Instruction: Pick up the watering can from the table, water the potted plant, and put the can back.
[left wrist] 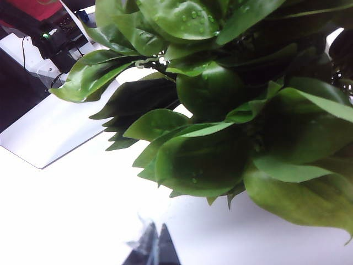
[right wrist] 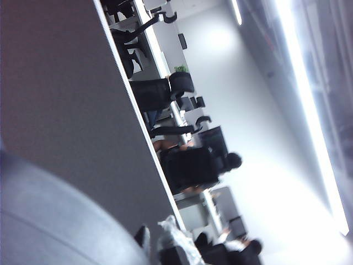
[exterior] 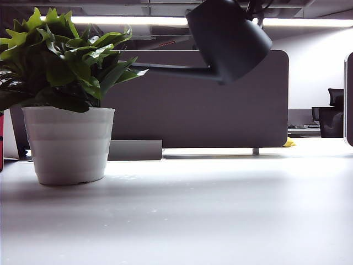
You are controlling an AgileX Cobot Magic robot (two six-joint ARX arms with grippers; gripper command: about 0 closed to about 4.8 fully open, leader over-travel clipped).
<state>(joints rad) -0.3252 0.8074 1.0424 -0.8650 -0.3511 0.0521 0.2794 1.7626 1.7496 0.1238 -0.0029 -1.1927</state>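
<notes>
potted plant (exterior: 66,105) sits on the table (exterior: 220,215) at the left, watering can (exterior: 229,38) up in the air to its right, spout over the leaves, divider panel (exterior: 220,110) behind both.

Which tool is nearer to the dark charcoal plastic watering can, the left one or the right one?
The right tool, hidden in the exterior view, holds the dark charcoal plastic watering can up, tilted. The left tool, shut, hangs over the white table beside the bushy green potted plant.

Open table (exterior: 220,210) right of potted plant (exterior: 66,110), watering can (exterior: 229,38) overhead.
</notes>
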